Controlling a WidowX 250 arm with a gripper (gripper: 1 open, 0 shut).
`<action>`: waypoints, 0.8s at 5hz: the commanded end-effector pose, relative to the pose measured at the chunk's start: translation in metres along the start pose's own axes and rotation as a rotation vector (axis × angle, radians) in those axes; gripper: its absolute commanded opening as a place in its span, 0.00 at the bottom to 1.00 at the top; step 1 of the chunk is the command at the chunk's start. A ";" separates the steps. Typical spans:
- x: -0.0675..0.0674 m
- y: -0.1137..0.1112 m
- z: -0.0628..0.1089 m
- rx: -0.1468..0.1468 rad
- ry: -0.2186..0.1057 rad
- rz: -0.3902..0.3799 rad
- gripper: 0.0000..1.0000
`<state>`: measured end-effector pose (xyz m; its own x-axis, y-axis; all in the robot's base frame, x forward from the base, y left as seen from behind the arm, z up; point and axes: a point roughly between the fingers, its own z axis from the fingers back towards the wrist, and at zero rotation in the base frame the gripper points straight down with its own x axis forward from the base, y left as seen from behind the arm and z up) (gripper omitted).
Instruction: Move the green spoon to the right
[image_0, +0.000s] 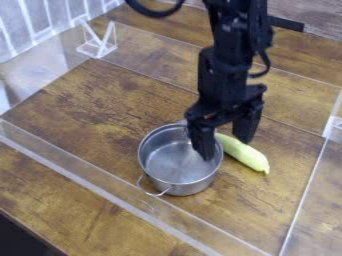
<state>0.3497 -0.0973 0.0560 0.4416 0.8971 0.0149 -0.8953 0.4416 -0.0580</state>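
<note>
Nearest the camera, bare wood runs along the table (100, 205), with a clear raised edge crossing it; that edge is worth keeping low moves away from. Next comes the pot (163, 178), its near handle sticking out towards the camera. Just beyond its right side, as the camera sees it, lies the spoon (249, 156), flat and slanting, its far end close under the gripper (225, 140). The jaws stand apart with nothing between them, one finger over the pot's far rim, the other near the spoon. To grip well, the hand should probably shift towards the spoon before dropping, so that the near finger misses the rim, then close across the narrow width around the middle. If right means the camera's right, there is open wood that way, up to the clear edge; a small lift and a level slide should do. Farther back, the bracket (96, 42) stands well apart.
</note>
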 end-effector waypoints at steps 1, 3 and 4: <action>-0.005 -0.018 -0.001 -0.061 -0.028 0.072 1.00; 0.006 -0.025 -0.019 -0.054 -0.067 0.120 1.00; 0.010 -0.035 -0.019 -0.050 -0.076 0.089 0.00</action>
<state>0.3852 -0.1037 0.0309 0.3335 0.9396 0.0775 -0.9339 0.3405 -0.1092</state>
